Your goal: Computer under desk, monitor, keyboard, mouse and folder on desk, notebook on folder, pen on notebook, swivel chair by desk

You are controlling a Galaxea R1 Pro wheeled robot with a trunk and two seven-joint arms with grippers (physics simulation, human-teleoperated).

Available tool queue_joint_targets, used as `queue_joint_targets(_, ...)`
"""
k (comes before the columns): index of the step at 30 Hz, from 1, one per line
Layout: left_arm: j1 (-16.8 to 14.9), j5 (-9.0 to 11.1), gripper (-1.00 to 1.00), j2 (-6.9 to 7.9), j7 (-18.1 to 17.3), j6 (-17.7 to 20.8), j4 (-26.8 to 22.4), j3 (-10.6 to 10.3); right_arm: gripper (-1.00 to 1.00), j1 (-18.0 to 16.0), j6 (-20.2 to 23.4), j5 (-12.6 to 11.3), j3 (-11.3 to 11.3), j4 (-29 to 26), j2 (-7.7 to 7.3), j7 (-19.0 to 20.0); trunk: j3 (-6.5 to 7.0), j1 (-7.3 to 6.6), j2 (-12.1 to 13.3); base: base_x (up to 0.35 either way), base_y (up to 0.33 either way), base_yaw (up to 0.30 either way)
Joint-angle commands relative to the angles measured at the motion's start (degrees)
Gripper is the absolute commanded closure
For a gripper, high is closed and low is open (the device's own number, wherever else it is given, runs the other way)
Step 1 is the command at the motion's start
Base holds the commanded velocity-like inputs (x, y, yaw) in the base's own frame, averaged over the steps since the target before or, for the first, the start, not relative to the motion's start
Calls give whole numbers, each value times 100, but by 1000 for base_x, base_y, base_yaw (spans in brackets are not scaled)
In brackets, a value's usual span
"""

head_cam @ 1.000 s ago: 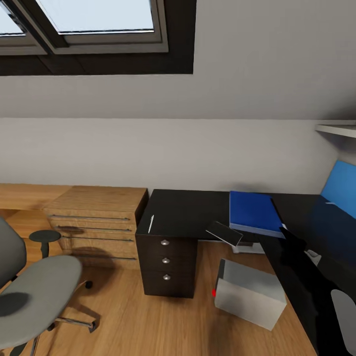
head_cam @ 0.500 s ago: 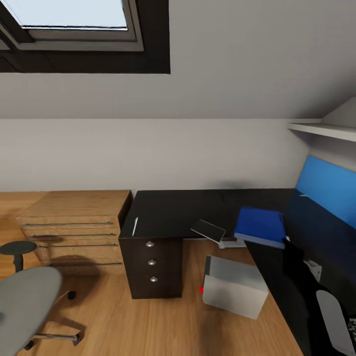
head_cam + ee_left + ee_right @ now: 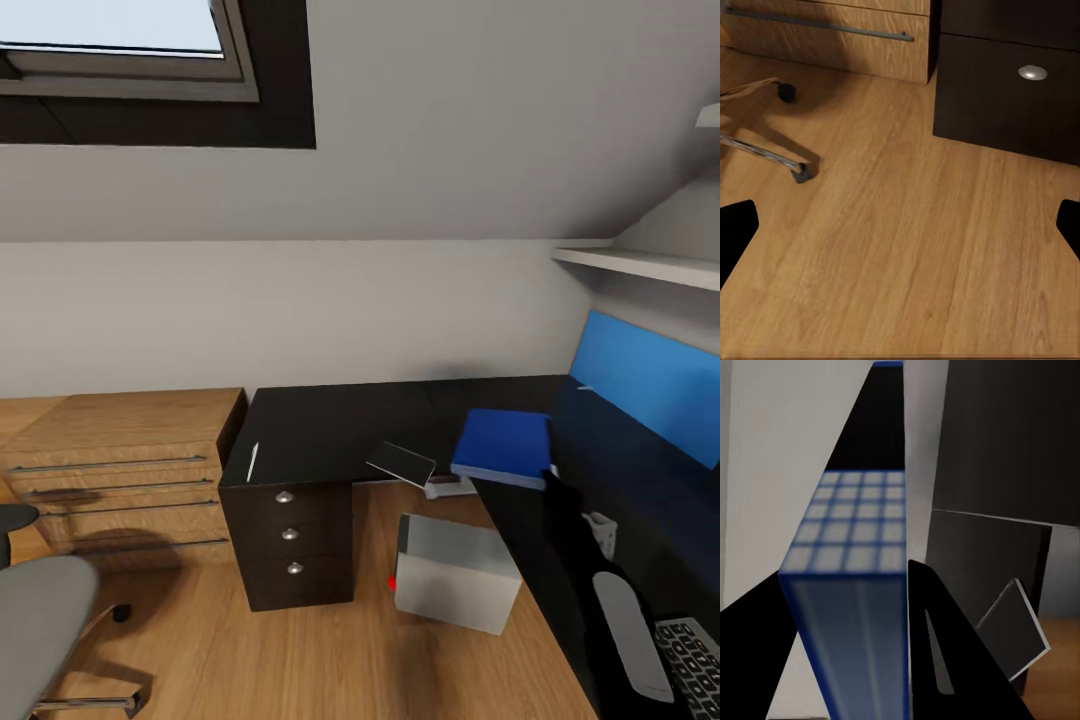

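Observation:
My right gripper (image 3: 556, 482) is shut on the blue folder (image 3: 503, 446), which hangs over the corner of the black desk (image 3: 400, 420). Up close, the folder (image 3: 851, 585) sits between the gripper's (image 3: 851, 667) black fingers. A thin dark notebook (image 3: 401, 463) lies tilted at the desk's front edge. The white pen (image 3: 252, 461) rests on the dark drawer unit (image 3: 290, 530). On the floor under the desk stands the grey computer (image 3: 455, 572). The keyboard (image 3: 697, 662) lies far right. The swivel chair (image 3: 40, 620) is low left. My left gripper (image 3: 900, 229) is open over wood floor. Monitor and mouse are out of view.
A light-wood drawer chest (image 3: 110, 460) stands left of the drawer unit. The desk's blue back panel (image 3: 650, 385) runs along the right, with a wall shelf (image 3: 630, 263) above it. The chair's chrome leg and castor (image 3: 791, 165) lie near my left gripper.
The camera has swung right, shifting the whole picture left; the chair has slid mostly out and the keyboard has come in. The held folder has moved slightly right along the desk.

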Motion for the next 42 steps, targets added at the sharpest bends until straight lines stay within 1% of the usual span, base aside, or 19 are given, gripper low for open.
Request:
queue_joint_targets(1, -4, 22, -100, -1, 34, 0, 1, -50, 100, -8, -19, -31, 28, 9, 7, -16, -7, 0, -5, 0, 0, -5)
queue_joint_targets(2, -4, 22, -100, -2, 33, 8, 1, -50, 100, -12, -93, -27, 72, 37, 8, -6, -7, 0, -5, 0, 0, -4)
queue_joint_targets(3, -5, 22, -100, -2, 31, 20, 1, -50, 100, -26, -313, -18, 166, 131, 10, 6, -7, 0, -5, 0, 0, -2)
queue_joint_targets(4, -5, 22, -100, -2, 29, 30, 1, -50, 100, -91, -813, -5, 345, 387, 7, 15, -7, 0, -5, 0, 0, -1)
queue_joint_targets(5, -5, 22, -100, -2, 29, 32, 1, -50, 100, -145, -1013, 6, 417, 501, 6, 17, -7, 0, -5, 0, 0, -1)
queue_joint_targets(6, -5, 20, -100, -2, 29, 36, 1, -51, 100, -317, -1455, 48, 577, 753, 5, 20, -7, 0, -5, 0, 0, 0)
queue_joint_targets(7, -5, 20, -100, -2, 28, 37, 1, -51, 100, -426, -1693, 78, 659, 890, 5, 21, -7, 0, -5, 0, 0, 0)
queue_joint_targets(8, -5, 20, -100, -3, 28, 38, 1, -51, 100, -658, -2199, 148, 807, 1183, 5, 21, -7, 0, -5, 0, 0, 0)
queue_joint_targets(9, -5, 18, -100, -3, 28, 39, 1, -51, 100, -773, -2452, 181, 869, 1336, 4, 20, -7, 0, -5, 0, 0, 0)
queue_joint_targets(10, -5, 20, -100, -3, 28, 40, 1, -51, 100, -1161, -3344, 263, 1036, 1969, 4, 23, -7, 0, -5, 0, 0, 0)
queue_joint_targets(11, -5, 19, -100, -3, 28, 40, 1, -51, 100, -1309, -3651, 285, 1091, 2284, 7, 24, -7, 0, -5, 0, 0, 0)
queue_joint_targets(12, -4, 17, -100, -3, 28, 41, 1, -51, 100, -1436, -3857, 300, 1134, 2574, 9, 24, -7, 0, -5, 0, 0, 0)
queue_joint_targets(15, -5, 14, -100, -3, 28, 45, 1, -51, 100, -1639, -4112, 311, 1196, 3024, 20, 32, -7, 0, -5, 0, 0, 0)
queue_joint_targets(18, -5, 16, -100, -3, 28, 48, 1, -51, 100, -1708, -4189, 308, 1218, 3176, 67, 64, -7, 0, -5, 0, 0, 0)
queue_joint_targets(21, -5, 20, -100, -3, 28, 49, 1, -51, 100, -1728, -4204, 288, 1209, 3220, 128, 161, -7, 0, -5, 0, 0, 0)
queue_joint_targets(23, -5, 20, -100, -3, 28, 50, 1, -51, 100, -1736, -4202, 261, 1198, 3238, 167, 295, -7, 0, -5, 0, 0, 0)
queue_joint_targets(28, -5, 19, -100, -3, 28, 50, 1, -51, 100, -1742, -4222, 246, 1184, 3262, 200, 475, -7, 0, -5, 0, 0, 0)
queue_joint_targets(42, -5, 22, -100, 6, 45, 49, 1, -42, 100, -1717, -4197, 251, 1179, 3277, 197, 513, -7, 0, -5, 0, 0, -2)
